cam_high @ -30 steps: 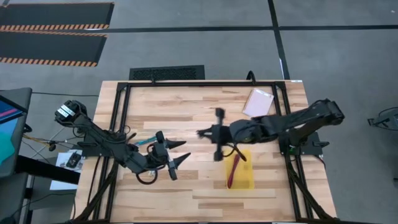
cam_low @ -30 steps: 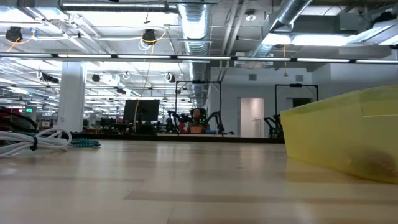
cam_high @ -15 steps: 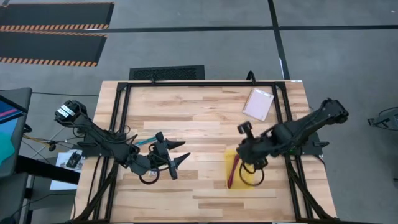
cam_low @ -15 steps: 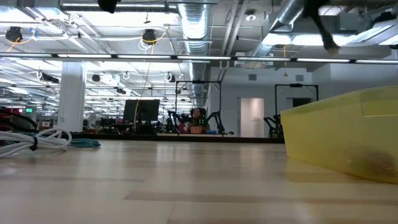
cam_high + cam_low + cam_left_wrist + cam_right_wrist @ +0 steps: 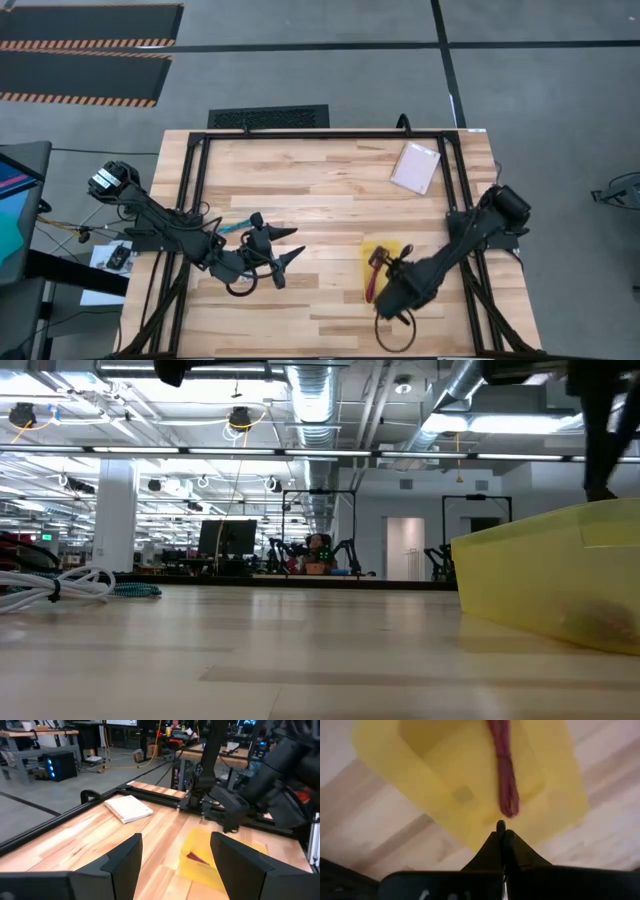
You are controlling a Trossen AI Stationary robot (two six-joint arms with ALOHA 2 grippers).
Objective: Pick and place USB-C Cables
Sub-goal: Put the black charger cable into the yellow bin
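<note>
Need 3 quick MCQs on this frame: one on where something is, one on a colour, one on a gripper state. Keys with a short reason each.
1. Where does the red cable lie?
A. in the yellow tray
B. on the pink packet
C. on the floor

2. What colour is the cable bundle nearest the camera at the left of the low view?
A. black
B. white
C. yellow

3. How are the right gripper's fingers?
A. wide open
B. closed on a cable
C. shut, holding nothing

Answers:
1 A: high and right wrist views show the red cable on the tray's floor.
2 B: a white cable lies there, a teal cable behind it.
3 C: the right wrist view shows the fingertips pressed together, nothing between them.
</note>
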